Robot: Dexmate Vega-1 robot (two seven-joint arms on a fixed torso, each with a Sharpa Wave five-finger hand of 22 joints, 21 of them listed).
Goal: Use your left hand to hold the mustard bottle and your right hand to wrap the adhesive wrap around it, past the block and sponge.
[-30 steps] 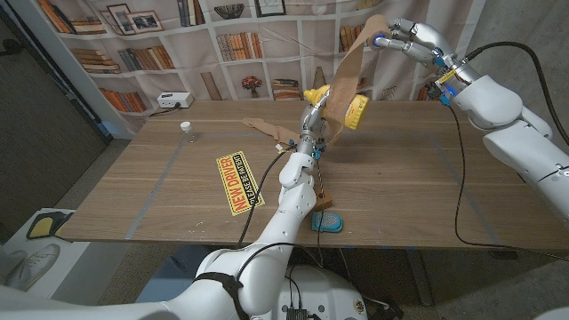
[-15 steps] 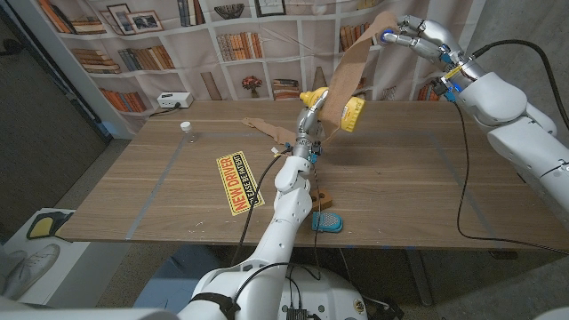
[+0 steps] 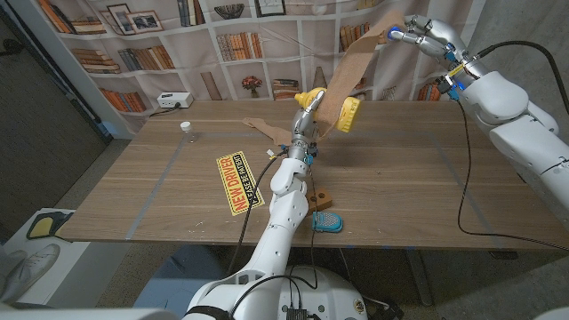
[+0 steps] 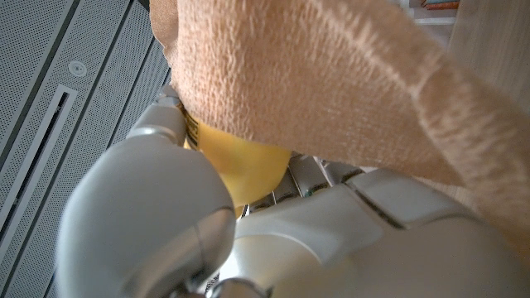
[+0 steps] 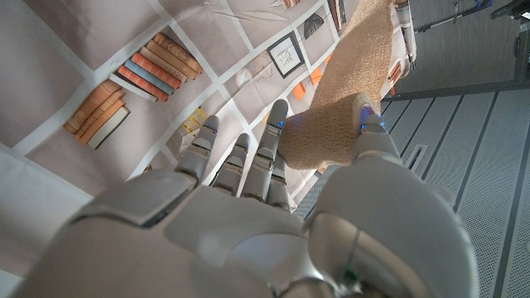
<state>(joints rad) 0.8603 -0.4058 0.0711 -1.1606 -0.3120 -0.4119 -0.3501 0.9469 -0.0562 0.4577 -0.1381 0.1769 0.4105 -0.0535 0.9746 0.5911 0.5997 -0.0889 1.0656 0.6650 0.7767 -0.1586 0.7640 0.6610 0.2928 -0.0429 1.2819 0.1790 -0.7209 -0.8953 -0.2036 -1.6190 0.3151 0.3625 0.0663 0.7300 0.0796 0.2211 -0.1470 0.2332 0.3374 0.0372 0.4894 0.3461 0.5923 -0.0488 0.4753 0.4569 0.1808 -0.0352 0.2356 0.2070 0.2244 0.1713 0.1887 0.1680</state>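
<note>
So you're at the wooden table, with the bookshelf backdrop hanging behind it. Your right arm comes in from the right side and reaches up high over the far edge, while your left arm runs straight up the middle of the table.

The adhesive wrap is the tan strip stretched diagonally through the air, from your right hand down to the mustard bottle. In the right wrist view you've got the loose end of the wrap pinched between thumb and fingers, with the rest of the band trailing away from the hand. Your left hand is gripping the yellow bottle and holding it lifted off the table, tipped on its side. The left wrist view shows the wrap already lying across the bottle's yellow body, right against your left hand's fingers.

A loose tan piece of wrap lies on the table just beside your left wrist. Nearer you there's a yellow "NEW DRIVER" sign lying flat, then the small wooden block and the blue sponge near the front edge, close together. A little white cap sits far left.
</note>
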